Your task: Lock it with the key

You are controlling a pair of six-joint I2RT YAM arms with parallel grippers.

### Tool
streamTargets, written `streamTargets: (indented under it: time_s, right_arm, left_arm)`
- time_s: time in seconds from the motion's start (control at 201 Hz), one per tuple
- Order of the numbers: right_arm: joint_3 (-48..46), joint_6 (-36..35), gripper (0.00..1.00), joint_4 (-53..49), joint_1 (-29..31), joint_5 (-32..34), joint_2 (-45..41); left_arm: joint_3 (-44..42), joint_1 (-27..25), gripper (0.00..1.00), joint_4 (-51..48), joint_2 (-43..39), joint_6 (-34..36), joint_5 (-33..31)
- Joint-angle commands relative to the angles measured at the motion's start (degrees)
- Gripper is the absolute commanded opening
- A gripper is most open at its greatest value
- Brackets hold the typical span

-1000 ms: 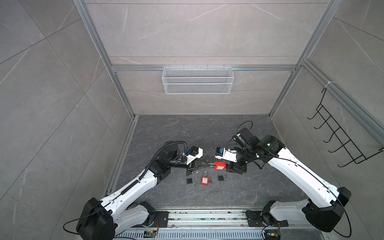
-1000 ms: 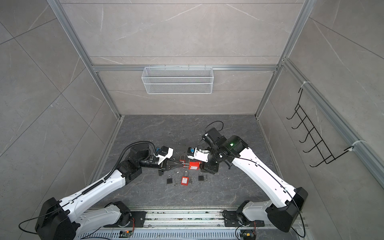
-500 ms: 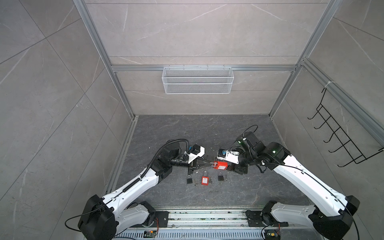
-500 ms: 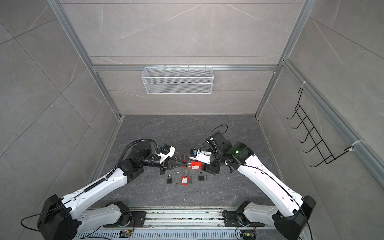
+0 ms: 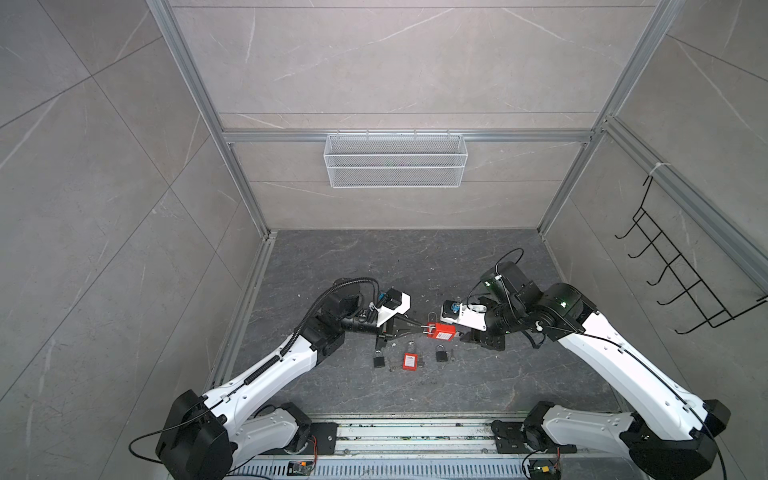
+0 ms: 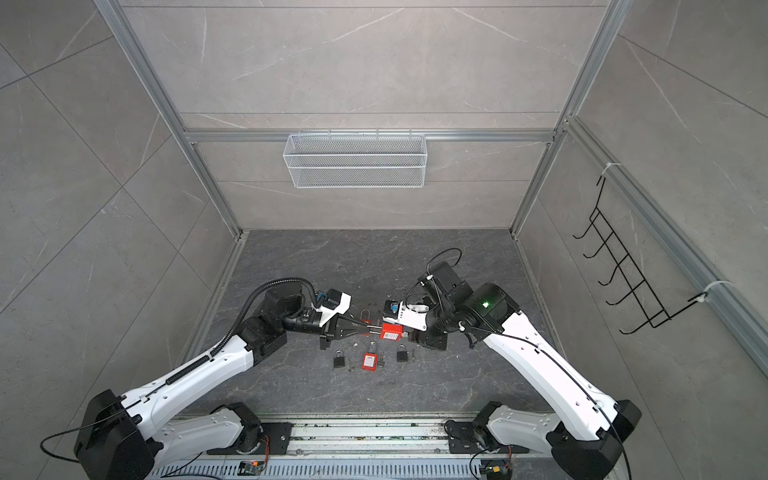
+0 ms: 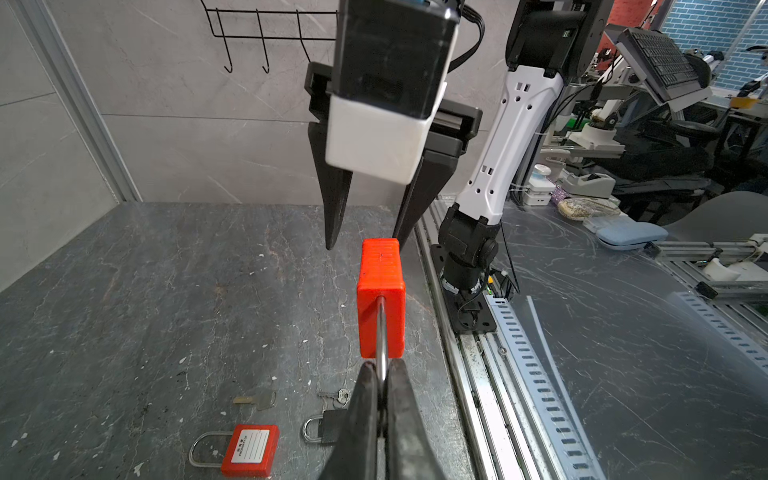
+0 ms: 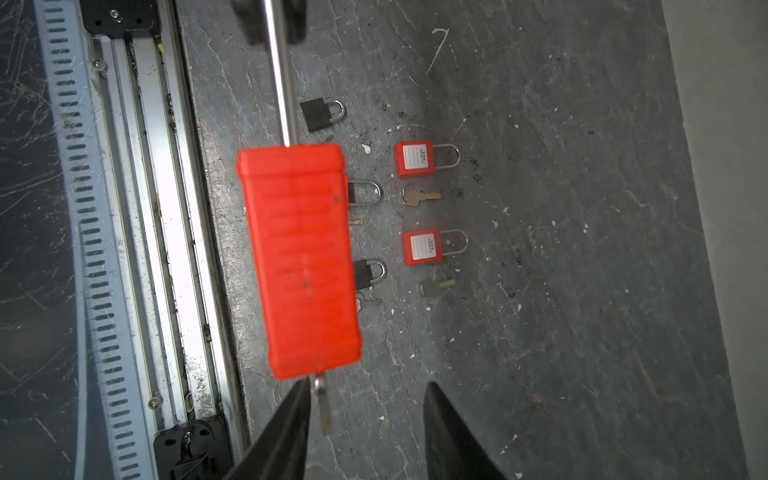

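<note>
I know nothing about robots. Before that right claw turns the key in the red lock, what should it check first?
1. Left gripper clamped on the red padlock's shackle: ok.
2. Key seated in the padlock's base: ok.
3. Key between the right gripper's fingers: ok, though off-centre.
4. Right gripper gripping the key: not ok, jaws open.
5. Shackle fully pushed in: cannot tell.
</note>
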Motion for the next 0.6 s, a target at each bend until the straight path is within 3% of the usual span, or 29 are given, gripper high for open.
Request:
streamTargets:
  time_s: [0.0, 0.597]
  right_arm:
    - [1.0, -1.4, 0.39, -1.1, 0.0, -2.5, 1.3]
    - [-0.3, -3.3, 0.13, -2.2, 0.0, -7.4, 2.0]
  left_arm:
    - [2.5, -0.4, 0.00, 0.5, -0.2, 2.0, 1.7]
    - [4.7, -0.4, 0.00, -6.0, 0.7, 7.2, 1.3]
